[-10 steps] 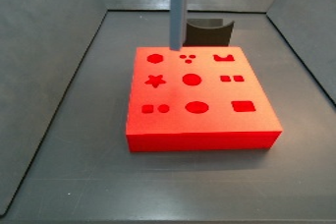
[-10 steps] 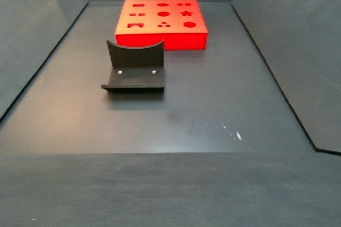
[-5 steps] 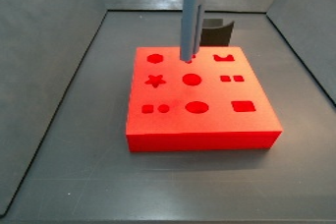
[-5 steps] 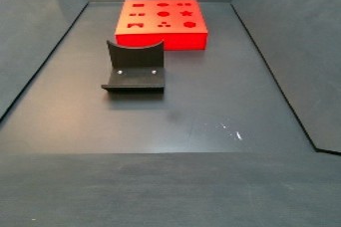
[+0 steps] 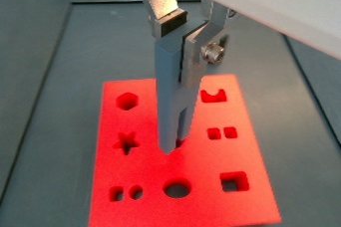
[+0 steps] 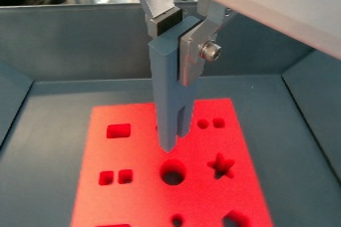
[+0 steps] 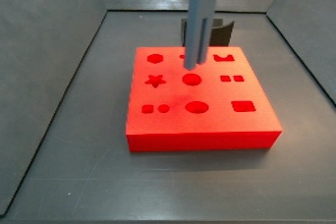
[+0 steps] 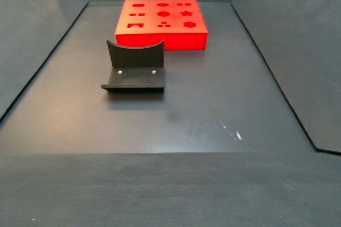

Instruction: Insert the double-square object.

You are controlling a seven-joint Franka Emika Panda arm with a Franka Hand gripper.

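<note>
My gripper is shut on the upper end of the double-square object, a long straight grey-blue bar that hangs upright; both wrist views show the gripper and the bar. Its lower end hovers over the middle of the red block with shaped holes. The double-square hole lies off to one side of the bar's tip and also shows in a wrist view. In a side view the bar stands above the block, left of the double-square hole; the gripper is out of frame there.
The dark fixture stands on the floor in front of the red block in a side view, and behind the block in a side view. Grey walls enclose the floor on all sides.
The bar has moved right and a little lower in the side view, from the block's back edge to over its middle holes.
</note>
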